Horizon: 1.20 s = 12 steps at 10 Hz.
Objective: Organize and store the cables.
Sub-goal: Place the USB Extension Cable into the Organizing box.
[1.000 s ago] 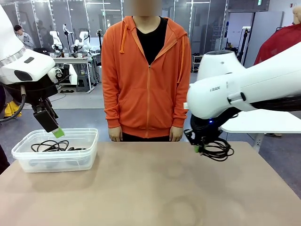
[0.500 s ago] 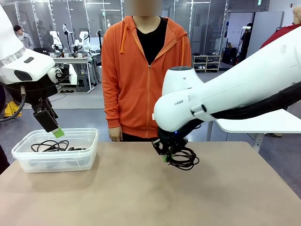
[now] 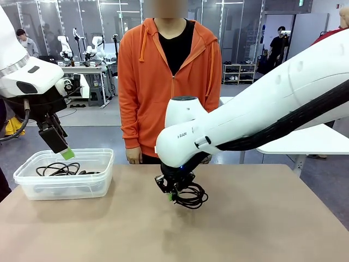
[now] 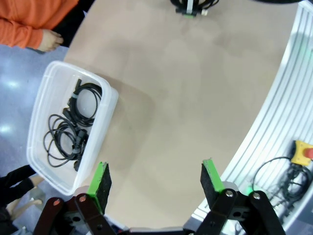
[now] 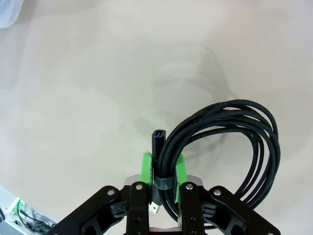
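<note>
My right gripper (image 3: pixel 170 195) (image 5: pixel 162 169) is shut on a coiled black cable (image 3: pixel 191 195) (image 5: pixel 230 142), held at its tied band just above the middle of the table. A USB plug (image 5: pixel 157 138) sticks up between the green pads. Other cables (image 3: pixel 59 170) (image 4: pixel 71 128) lie in the clear plastic bin (image 3: pixel 103 183) (image 4: pixel 110 105) at the table's left. My left gripper (image 3: pixel 61 147) (image 4: pixel 155 180) hangs open near the bin with nothing between its fingers. In the left wrist view the right gripper with its coil (image 4: pixel 191 6) shows at the top edge.
A person in an orange hoodie (image 3: pixel 169 87) stands at the far side of the table, hands (image 3: pixel 133 156) down at the edge. The tan tabletop (image 3: pixel 245 229) is bare to the right and front. A white side table (image 3: pixel 305 143) stands at the right.
My right arm has carried the coiled cable leftward from the table's right part to its middle, lower over the surface. The left arm has stayed still.
</note>
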### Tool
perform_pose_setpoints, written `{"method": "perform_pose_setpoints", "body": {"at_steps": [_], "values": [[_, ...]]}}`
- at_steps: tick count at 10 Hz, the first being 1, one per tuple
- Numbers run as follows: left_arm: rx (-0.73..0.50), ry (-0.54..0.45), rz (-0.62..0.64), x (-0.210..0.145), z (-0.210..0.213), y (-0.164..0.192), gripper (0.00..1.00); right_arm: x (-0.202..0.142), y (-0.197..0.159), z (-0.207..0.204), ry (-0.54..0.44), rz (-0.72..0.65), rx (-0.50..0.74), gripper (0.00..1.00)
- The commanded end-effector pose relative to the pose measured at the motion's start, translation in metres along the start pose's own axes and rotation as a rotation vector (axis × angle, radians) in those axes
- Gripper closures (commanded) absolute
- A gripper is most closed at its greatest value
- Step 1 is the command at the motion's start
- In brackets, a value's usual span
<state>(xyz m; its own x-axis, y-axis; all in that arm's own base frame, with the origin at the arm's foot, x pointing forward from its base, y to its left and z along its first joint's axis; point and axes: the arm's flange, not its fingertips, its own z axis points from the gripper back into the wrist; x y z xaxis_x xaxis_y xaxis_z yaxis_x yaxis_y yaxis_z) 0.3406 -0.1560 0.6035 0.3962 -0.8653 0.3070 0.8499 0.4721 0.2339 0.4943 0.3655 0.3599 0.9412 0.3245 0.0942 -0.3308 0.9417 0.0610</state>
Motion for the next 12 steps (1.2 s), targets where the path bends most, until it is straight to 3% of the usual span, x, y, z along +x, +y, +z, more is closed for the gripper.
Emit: {"method": "perform_pose_setpoints", "body": {"at_steps": [1,8,9,12], "values": [[0.008,0.016,-0.002,0.001,0.003,0.001,0.07,0.015,0.010,-0.020,-0.017,0.002,-0.010,0.89],[0.008,0.016,-0.002,0.001,0.003,0.001,0.07,0.018,0.020,-0.050,-0.020,-0.041,-0.013,0.89],[0.008,0.016,-0.002,0.001,0.003,0.001,0.07,0.017,0.020,-0.048,-0.024,-0.038,-0.007,0.65],[0.008,0.016,-0.002,0.001,0.003,0.001,0.07,0.013,0.018,-0.045,-0.013,-0.028,0.002,0.28]]}}
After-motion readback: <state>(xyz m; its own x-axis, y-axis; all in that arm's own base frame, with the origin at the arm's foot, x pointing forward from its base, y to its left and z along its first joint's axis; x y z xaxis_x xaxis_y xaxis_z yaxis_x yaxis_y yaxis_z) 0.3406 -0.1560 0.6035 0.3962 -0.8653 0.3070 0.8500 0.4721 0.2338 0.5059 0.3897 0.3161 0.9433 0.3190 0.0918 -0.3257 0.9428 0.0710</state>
